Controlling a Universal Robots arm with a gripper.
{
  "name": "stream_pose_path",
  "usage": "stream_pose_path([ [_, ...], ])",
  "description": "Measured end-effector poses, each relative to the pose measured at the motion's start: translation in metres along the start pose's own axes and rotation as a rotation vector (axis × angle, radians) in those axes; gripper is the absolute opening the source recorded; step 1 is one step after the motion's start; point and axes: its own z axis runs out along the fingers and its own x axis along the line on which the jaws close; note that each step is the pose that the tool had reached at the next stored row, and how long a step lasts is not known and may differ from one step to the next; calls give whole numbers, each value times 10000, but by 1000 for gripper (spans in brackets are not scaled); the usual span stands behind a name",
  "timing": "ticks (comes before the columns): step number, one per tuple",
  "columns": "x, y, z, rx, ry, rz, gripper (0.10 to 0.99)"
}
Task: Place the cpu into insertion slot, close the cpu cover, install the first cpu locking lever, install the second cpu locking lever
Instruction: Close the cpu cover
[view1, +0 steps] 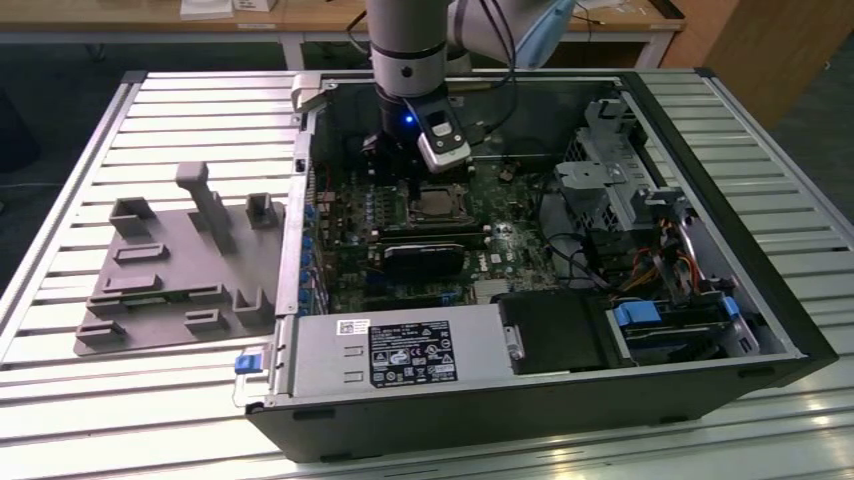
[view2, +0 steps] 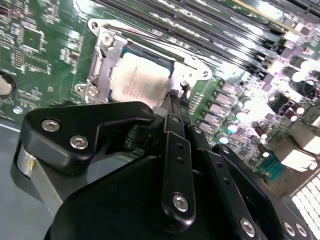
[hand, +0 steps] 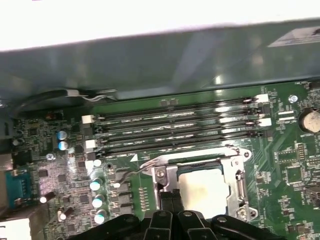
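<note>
The cpu (view2: 142, 80) lies inside the cover (view2: 102, 62), on the board (view2: 40, 55) in the case (view1: 534, 425). In the exterior view, a holder (view1: 160, 295) lies at the case's 9 o'clock.

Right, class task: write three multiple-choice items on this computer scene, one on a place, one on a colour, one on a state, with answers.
1. Where is the cpu? A in the insertion slot; B on the grey tray; C on the memory slots.
2. What colour is the circuit board? A blue; B green; C red.
3. How is the cpu cover? A upright; B removed; C lowered around the cpu.
Answers: A, its pale face sits in the socket; B, green shows in both wrist views; C, the frame lies flat around the chip.
</note>
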Motion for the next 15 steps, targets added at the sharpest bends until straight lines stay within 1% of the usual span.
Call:
stream_pose_path([
  [10,-263,40,16,-1,0,-1,102],
  [12,-296,44,18,0,0,-1,102],
  [15,-299,45,14,2,0,0,102],
])
